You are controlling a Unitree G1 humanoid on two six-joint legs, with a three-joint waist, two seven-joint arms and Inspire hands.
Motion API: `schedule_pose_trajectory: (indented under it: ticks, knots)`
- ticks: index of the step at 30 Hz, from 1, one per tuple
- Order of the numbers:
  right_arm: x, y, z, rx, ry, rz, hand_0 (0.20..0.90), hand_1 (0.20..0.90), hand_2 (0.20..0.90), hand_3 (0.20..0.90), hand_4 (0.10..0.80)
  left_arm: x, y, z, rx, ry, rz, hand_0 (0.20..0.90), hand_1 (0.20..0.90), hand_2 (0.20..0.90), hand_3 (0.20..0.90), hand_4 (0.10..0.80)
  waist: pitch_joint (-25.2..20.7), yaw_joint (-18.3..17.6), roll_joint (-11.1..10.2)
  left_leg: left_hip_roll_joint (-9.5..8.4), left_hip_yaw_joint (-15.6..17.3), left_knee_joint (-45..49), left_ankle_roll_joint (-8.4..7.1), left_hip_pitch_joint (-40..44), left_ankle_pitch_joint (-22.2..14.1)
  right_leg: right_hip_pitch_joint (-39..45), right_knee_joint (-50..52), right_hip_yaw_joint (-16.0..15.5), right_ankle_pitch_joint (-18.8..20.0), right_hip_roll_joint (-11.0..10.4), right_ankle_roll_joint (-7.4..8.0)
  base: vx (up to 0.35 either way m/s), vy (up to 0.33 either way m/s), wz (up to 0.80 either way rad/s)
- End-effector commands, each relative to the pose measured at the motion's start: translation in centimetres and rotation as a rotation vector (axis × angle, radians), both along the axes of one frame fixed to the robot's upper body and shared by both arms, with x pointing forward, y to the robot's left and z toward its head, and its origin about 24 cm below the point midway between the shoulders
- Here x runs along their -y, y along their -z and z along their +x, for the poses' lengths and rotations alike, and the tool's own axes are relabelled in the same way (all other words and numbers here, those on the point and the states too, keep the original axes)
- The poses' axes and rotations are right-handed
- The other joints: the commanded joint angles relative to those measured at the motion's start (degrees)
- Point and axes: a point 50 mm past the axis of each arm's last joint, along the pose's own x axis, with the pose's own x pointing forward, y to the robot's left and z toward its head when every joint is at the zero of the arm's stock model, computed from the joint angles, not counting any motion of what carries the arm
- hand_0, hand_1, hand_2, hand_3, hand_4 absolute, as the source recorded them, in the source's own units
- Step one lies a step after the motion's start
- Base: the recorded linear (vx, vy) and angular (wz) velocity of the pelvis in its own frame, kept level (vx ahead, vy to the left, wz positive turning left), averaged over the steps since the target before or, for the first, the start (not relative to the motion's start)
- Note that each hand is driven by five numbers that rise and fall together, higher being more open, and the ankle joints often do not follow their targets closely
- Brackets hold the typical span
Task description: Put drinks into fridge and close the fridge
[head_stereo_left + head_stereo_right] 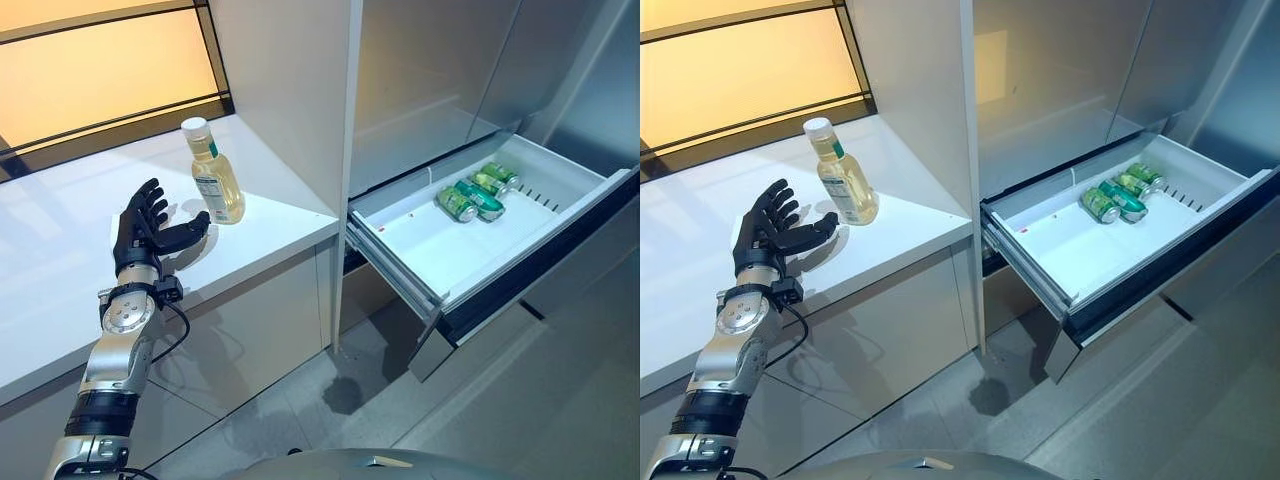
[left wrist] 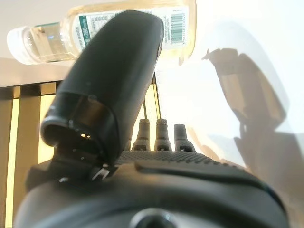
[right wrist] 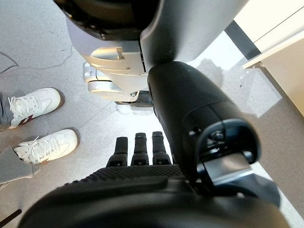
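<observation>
Starting at the left, I have my left hand (image 1: 140, 235) raised over the white counter (image 1: 60, 250), fingers spread and thumb stuck out toward the bottle; it holds nothing. Just beside the thumb stands the drink bottle (image 1: 214, 175), upright with a pale cap and yellowish liquid, close to the hand but apart from it as far as I can tell (the wrist view shows the thumb crossing in front of it, not wrapping it). Further right, past the white cabinet panel (image 1: 290, 90), the fridge drawer (image 1: 470, 250) is pulled out, with four green drinks (image 1: 478, 192) lying on their sides at its back.

By my reckoning the job is partly done: cans are in, the bottle still waits on the counter, and the drawer is not yet closed.

My right hand (image 3: 142, 152) shows only in its own wrist view, fingers straight and empty, above the floor, with a person's white shoes (image 3: 40, 126) nearby. The drawer's front edge is cut off at the frame.
</observation>
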Motion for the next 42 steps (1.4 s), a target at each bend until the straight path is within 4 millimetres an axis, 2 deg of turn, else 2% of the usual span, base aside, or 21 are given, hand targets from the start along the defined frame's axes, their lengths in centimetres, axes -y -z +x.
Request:
schedule_pose_trajectory:
  ticks: [1,28,35,42]
  knots:
    - [-0.6,0.1,0.6,-0.004,-0.042,0.02,0.9,0.9,0.9,0.9,0.8,-0.1,-7.5,2.9,0.303,-0.001,0.07,0.9,0.9,0.9,0.9,0.8,-1.2,-0.3,0.3,-2.01,-1.4,0.3,1.8,1.7,-6.5,-3.0,1.4,0.9,2.2,-0.8,3.94,0.0,0.0,0.0]
    - [-0.4,0.1,0.5,-0.024,-0.075,0.011,0.9,0.9,0.9,0.9,0.8,-0.7,-9.2,5.7,0.296,-0.087,0.089,0.9,0.9,0.9,0.9,0.8,-2.0,-2.5,0.5,-2.04,-0.6,0.4,1.75,2.6,-7.0,-2.9,1.8,2.4,1.9,-0.4,3.95,0.015,0.0,-0.02]
    - [-0.5,0.1,0.5,-0.023,-0.071,0.014,0.9,0.9,0.9,0.9,0.8,0.5,-9.0,6.3,0.283,-0.004,0.013,0.9,0.9,0.9,0.9,0.8,-2.1,-2.6,0.4,-2.14,-0.6,0.4,1.81,2.5,-7.1,-3.1,1.8,2.8,1.9,-0.3,3.99,-0.005,-0.001,0.0]
    - [-0.5,0.1,0.7,-0.014,-0.076,0.013,0.9,0.9,0.9,0.9,0.8,0.6,-9.2,6.3,0.279,-0.004,0.031,0.9,0.9,0.9,0.9,0.8,-2.0,-2.7,0.4,-2.12,-0.6,0.5,1.75,2.4,-7.0,-3.2,1.7,2.7,2.0,-0.3,4.08,-0.012,0.001,-0.01]
